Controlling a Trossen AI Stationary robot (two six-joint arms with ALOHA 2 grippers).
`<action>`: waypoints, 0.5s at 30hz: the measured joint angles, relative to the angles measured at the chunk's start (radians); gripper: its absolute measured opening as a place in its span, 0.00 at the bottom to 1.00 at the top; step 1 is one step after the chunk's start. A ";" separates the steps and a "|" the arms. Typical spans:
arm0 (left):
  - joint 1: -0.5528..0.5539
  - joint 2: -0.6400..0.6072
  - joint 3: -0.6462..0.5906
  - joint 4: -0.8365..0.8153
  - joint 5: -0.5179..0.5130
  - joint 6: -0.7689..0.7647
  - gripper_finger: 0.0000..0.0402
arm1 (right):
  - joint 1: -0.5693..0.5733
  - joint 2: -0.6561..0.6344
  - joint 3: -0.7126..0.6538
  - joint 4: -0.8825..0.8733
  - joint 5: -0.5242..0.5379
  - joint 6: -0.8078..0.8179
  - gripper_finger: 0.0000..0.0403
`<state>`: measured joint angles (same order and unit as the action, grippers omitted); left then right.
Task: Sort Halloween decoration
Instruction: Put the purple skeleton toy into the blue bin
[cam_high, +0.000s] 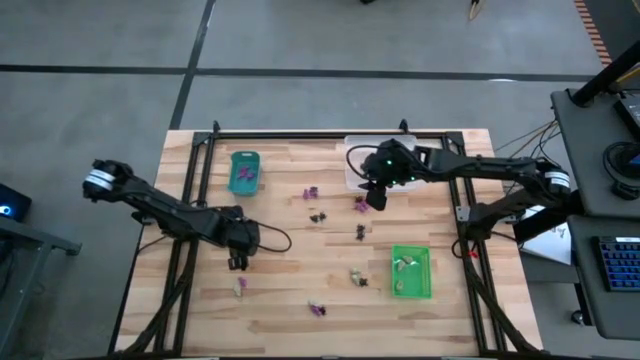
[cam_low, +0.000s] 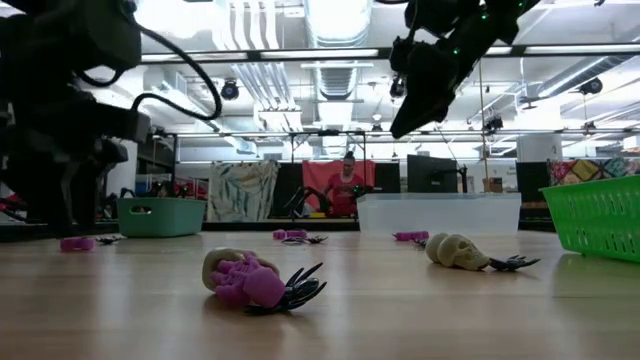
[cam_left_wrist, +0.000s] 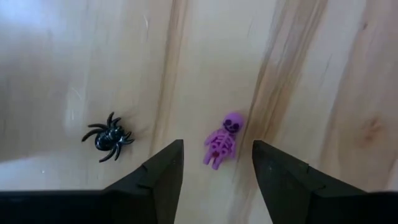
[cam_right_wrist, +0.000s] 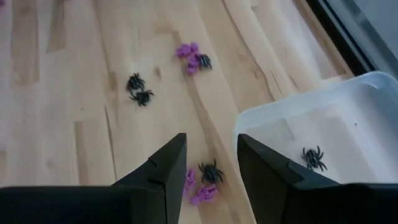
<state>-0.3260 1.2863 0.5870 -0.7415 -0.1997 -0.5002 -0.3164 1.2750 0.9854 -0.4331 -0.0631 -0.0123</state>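
- Currently, the left hand (cam_left_wrist: 216, 177) hangs with jaws apart, empty, straddling the small purple plastic skeleton (cam_left_wrist: 221, 141) on the wooden tabletop (cam_left_wrist: 323, 81).
- Lower straight; avoid the black plastic spider (cam_left_wrist: 108, 137) nearby.
- Right hand (cam_right_wrist: 211, 168): parted, empty, near the clear plastic tray (cam_right_wrist: 348, 137).

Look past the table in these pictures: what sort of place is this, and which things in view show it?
Probably a robotics lab or workshop. Exposed ducts and strip lights run overhead, desks with monitors stand behind the wooden table, and a keyboard sits on a side desk beside cables.
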 joint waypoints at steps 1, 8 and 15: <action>0.000 0.008 -0.001 0.000 0.000 0.006 0.44 | 0.001 -0.001 -0.003 0.002 0.001 0.003 0.33; 0.000 0.059 -0.005 0.008 0.000 0.022 0.43 | 0.003 -0.002 -0.006 0.005 0.003 0.005 0.34; -0.001 0.100 -0.007 0.026 0.004 0.046 0.33 | 0.005 -0.002 -0.007 0.004 0.003 0.005 0.33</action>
<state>-0.3267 1.3860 0.5802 -0.7153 -0.1952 -0.4543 -0.3115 1.2728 0.9787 -0.4290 -0.0602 -0.0071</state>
